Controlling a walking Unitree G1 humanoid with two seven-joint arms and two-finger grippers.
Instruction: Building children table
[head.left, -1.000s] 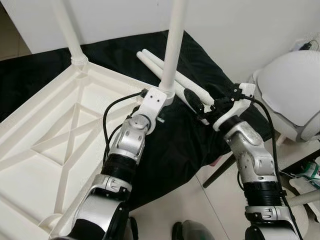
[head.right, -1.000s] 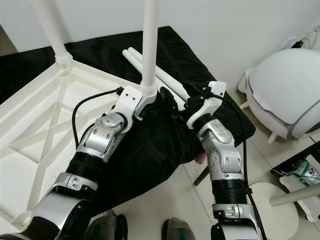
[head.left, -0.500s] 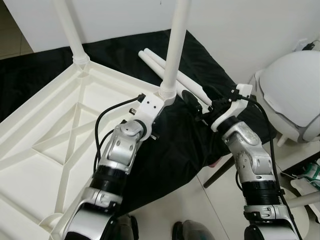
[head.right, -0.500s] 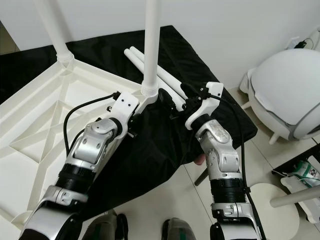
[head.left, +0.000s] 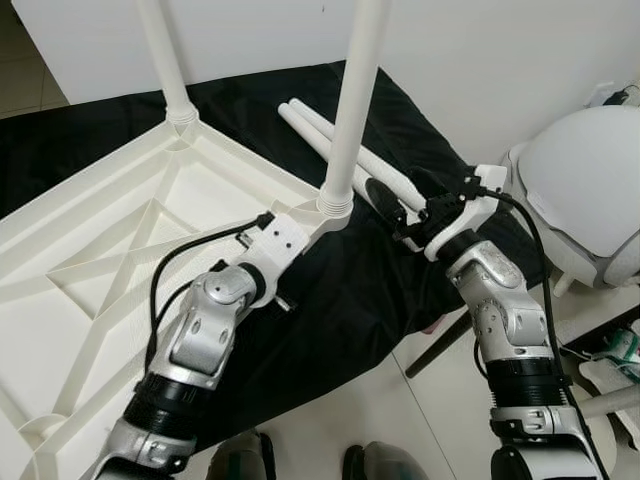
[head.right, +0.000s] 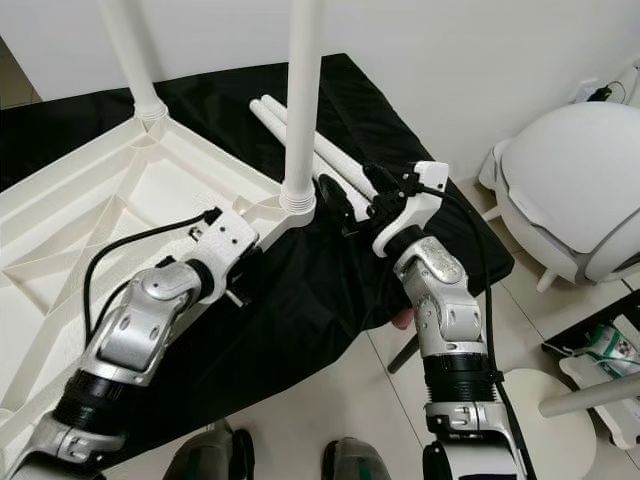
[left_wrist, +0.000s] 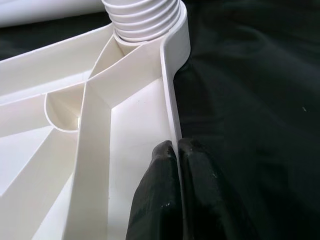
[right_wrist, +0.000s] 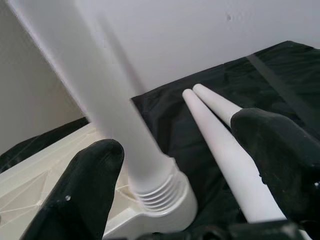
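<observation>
1. The left end effector (left_wrist: 177, 200) is pinched on the rim of the upside-down table (head.left: 120, 240), near the corner leg (head.left: 350, 110). A second ago it sat right at that leg's base; it has slid back along the rim.
2. The right end effector (right_wrist: 185, 165) is wide open, holding nothing, above two spare legs (head.left: 370, 165) on the black cloth (head.left: 350, 290).
3. Two legs stand in; I think a spare comes next.

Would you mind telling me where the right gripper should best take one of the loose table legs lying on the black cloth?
Probably mid-shaft on the nearer loose leg, coming from above with the right gripper fingers straddling it crosswise. The legs lie flat and side by side, so their outer flanks are the reachable sides.
</observation>
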